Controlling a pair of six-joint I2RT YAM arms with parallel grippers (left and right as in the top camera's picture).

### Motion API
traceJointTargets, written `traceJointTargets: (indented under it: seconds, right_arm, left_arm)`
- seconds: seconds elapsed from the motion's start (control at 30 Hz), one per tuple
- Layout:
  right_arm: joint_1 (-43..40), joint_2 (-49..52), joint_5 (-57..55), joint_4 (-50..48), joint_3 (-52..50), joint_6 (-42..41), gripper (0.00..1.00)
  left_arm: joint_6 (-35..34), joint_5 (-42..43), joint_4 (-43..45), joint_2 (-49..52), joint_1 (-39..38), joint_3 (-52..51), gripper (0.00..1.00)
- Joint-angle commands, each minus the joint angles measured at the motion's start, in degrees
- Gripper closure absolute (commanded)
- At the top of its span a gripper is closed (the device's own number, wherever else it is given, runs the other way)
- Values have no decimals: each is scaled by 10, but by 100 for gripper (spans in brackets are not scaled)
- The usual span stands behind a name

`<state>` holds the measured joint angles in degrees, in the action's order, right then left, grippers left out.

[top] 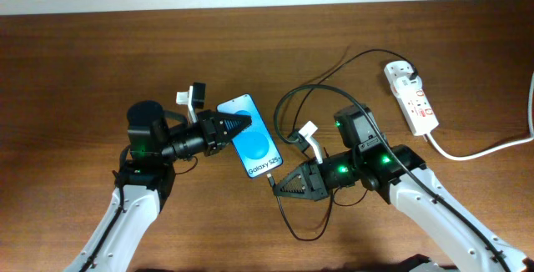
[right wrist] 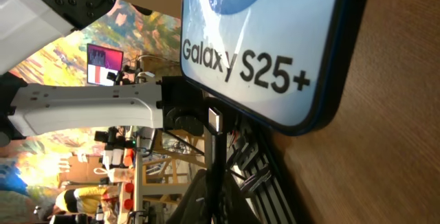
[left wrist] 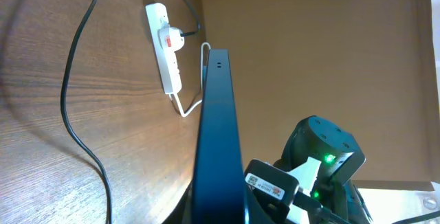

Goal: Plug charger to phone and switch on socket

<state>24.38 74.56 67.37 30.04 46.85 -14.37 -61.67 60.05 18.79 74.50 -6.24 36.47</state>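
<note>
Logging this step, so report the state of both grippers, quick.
Left gripper: closed, holding the phone by its edge.
Right gripper: closed, holding the charger near its connector tip.

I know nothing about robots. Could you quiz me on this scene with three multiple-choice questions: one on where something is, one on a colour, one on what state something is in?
1. Where does the socket lie?
A) on the robot's left side
B) far over on the robot's right side
C) between the two grippers

2. What colour is the phone screen?
A) red
B) blue
C) green

3. How is the charger connector tip?
A) pushed fully into the phone
B) lying loose, held by nothing
C) held by the right gripper close to the phone's edge, not in it

Answers:
1 B: the overhead view shows it at the far right.
2 B: the screen glows blue above a white "Galaxy S25+" band.
3 C: the right wrist view shows its bare metal tip outside the phone.
</note>
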Motion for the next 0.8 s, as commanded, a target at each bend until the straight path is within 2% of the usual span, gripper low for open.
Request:
traceJointTargets:
  seconds: [0.0,0.77]
  right_arm:
    - [3,-2,16,1,11,1,96]
    - [3,-2,14,-5,11,-23,96]
  left_arm:
    - [10,16,4,-1,0,9,100]
    - [-23,2,4,-2,0,9,100]
